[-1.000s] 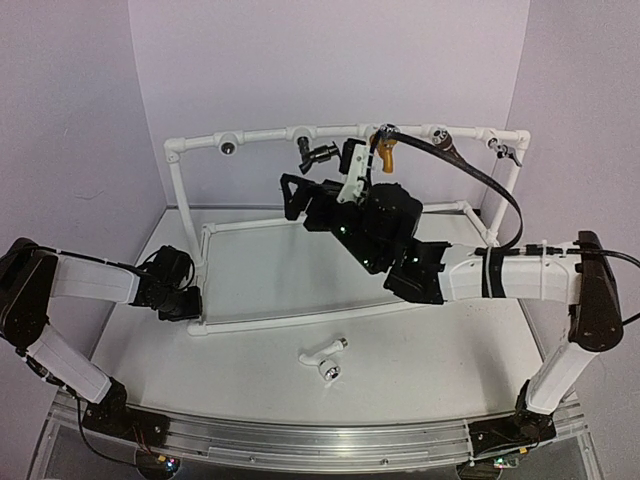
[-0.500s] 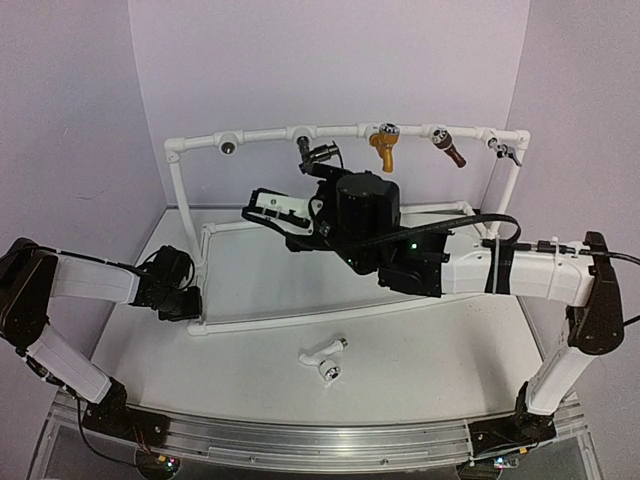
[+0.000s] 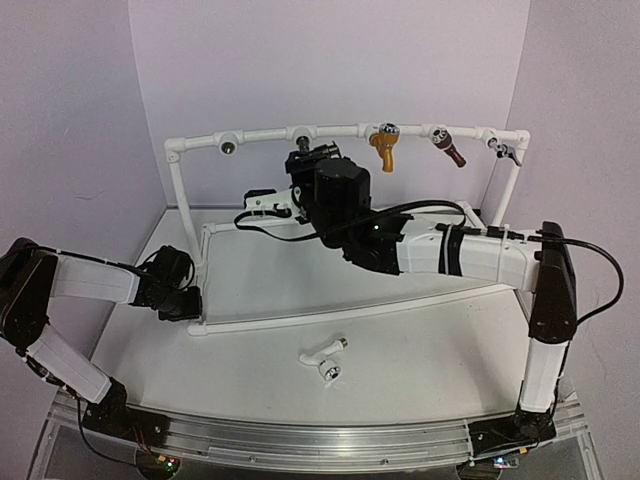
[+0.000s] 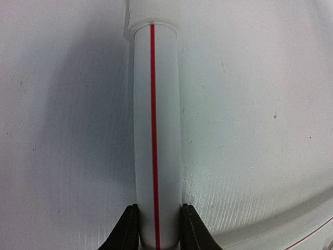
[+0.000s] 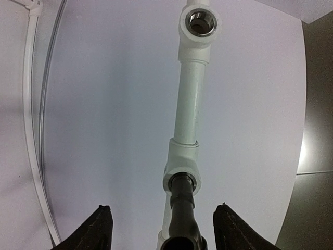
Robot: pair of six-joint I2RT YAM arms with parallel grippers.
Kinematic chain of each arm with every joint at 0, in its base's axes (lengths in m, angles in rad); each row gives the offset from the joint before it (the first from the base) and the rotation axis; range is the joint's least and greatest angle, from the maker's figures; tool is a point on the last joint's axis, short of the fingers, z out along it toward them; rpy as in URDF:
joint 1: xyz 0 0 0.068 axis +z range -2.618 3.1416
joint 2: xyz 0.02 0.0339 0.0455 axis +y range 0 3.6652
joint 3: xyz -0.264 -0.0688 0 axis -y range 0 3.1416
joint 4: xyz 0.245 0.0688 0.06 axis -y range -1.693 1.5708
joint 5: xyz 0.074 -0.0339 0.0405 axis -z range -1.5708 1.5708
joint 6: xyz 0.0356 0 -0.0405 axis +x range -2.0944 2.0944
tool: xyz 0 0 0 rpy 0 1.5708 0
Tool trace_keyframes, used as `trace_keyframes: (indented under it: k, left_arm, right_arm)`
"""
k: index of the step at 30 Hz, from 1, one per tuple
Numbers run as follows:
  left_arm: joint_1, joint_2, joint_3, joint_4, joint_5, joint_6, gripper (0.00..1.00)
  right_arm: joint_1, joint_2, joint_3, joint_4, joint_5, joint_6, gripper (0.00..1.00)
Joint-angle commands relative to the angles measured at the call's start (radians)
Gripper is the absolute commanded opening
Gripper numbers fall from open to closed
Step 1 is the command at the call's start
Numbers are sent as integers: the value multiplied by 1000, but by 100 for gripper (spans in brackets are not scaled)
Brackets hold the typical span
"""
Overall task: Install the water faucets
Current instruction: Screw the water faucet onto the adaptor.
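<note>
The black water faucet [image 3: 318,154] sticks out of a tee on the top rail of the white pipe frame [image 3: 260,135]. In the right wrist view the black faucet [image 5: 183,208] sits screwed into its fitting, between the fingers of my right gripper [image 5: 163,206]. That gripper is open, with a gap on each side of the faucet. The white water faucet [image 3: 325,358] lies loose on the table near the front. My left gripper [image 4: 159,206] is shut on the frame's base pipe [image 4: 156,120], a white pipe with a red line, at the frame's front left corner [image 3: 192,312].
Further right on the top rail hang a gold-yellow tap [image 3: 384,148], a brown tap [image 3: 450,150] and a small grey one [image 3: 503,148]. An empty socket [image 3: 228,147] faces out at the rail's left; the empty socket [image 5: 200,23] shows beyond the black faucet.
My right gripper has turned at the black faucet, and its jaws have narrowed around it. The left arm has not moved.
</note>
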Motion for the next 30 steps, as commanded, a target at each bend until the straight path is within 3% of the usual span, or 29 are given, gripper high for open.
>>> trace_keyframes:
  k: [1,11,24,27,30]
  left_arm:
    - [-52,2,-6,89,217,31,0]
    - [-53,9,0,89,218,33,0]
    - [-53,8,-1,88,219,33,0]
    - [-52,7,-2,89,218,31,0]
    - [-52,8,-1,89,218,31,0]
  right_arm:
    - [-29,50,97,62,32,-90,66]
    - [-62,88,138,73,41,-126,59]
    - [-80,167,173,194,114,-50,28]
    - [-80,186,195,201,131,34,24]
    - [-79,199,216,202,152,137,13]
